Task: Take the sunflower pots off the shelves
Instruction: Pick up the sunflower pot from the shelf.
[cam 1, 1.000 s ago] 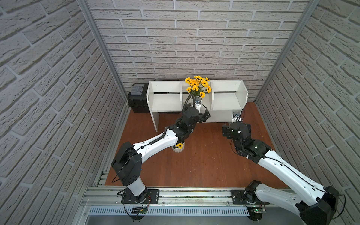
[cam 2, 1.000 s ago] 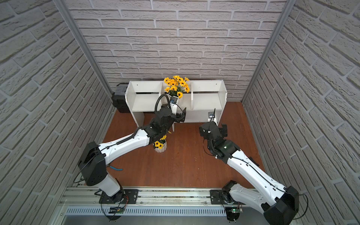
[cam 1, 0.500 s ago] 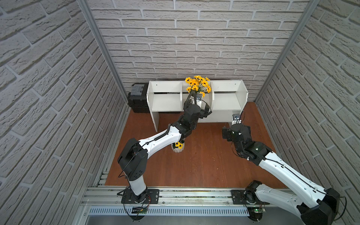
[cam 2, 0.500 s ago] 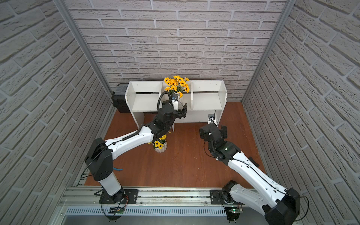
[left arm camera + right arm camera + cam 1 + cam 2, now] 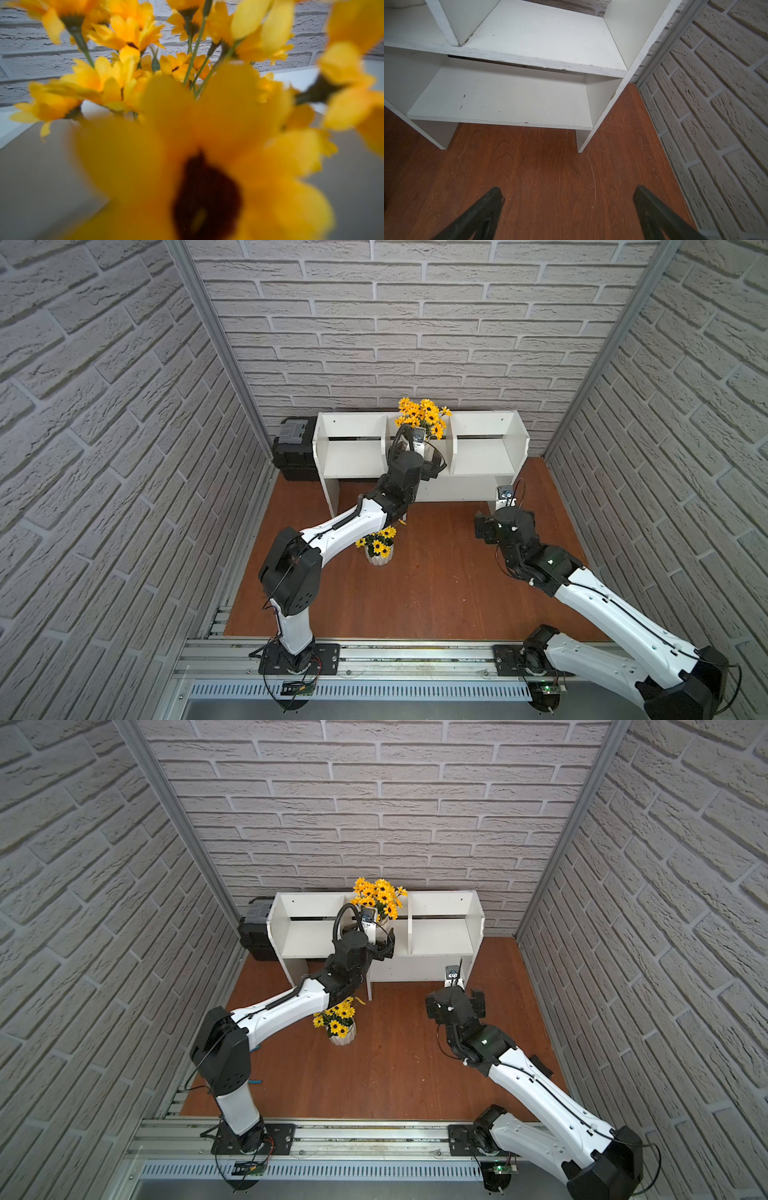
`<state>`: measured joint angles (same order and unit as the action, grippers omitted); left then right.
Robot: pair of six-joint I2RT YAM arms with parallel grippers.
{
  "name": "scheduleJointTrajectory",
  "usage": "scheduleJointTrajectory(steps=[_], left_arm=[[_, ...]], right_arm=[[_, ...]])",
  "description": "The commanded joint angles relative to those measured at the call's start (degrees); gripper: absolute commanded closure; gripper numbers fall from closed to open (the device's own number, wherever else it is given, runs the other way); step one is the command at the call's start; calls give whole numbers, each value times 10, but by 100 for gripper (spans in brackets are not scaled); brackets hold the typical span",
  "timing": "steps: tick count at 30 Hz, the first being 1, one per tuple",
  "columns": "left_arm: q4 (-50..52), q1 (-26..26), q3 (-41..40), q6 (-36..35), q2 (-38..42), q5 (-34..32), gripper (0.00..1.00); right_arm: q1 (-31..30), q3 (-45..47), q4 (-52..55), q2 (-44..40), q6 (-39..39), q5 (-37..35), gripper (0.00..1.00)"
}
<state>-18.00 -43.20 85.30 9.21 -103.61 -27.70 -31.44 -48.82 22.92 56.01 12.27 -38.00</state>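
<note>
**Top views: one pot down, left arm in for the other**

Both top views show the shelf pot (image 5: 420, 415) standing in the middle compartment of the shelves (image 5: 353, 456), its blooms rising above the top edge. The floor pot (image 5: 379, 549) sits upright on the floor (image 5: 436, 593) in front of the shelves, well apart from them and under the left forearm. Judging by that, half the task is done.

The left gripper (image 5: 374, 930) reaches into the middle compartment from the front, low and level, probably so that it meets the pot body rather than the soft flowers. Its wrist camera is buried in petals and shows no fingers, and the top views hide them behind the wrist. I cannot tell whether they are spread or clamped on the pot.

The right gripper (image 5: 568, 190) hangs in front of the shelves' right end, over bare floor. Its fingers (image 5: 492, 205) are spread wide with nothing between them. It seems parked there to stay out of the left arm's path.

Thin dividers flank the shelf pot closely, so a straight pull toward the front looks safest.
</note>
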Motion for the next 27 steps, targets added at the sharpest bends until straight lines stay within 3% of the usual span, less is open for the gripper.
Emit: scheduleJointTrajectory(steps=[1, 10, 21, 27], left_arm=[[-18, 6, 24, 7, -22, 10, 2], [2, 8, 68, 9, -66, -36, 2], [-18, 19, 63, 44, -75, -14, 2], [-11, 19, 69, 41, -79, -12, 12]], right_arm=[[3, 7, -24, -10, 8, 6, 0], [3, 20, -31, -16, 9, 16, 0], [3, 26, -38, -16, 9, 22, 1], [3, 28, -40, -18, 9, 25, 0]])
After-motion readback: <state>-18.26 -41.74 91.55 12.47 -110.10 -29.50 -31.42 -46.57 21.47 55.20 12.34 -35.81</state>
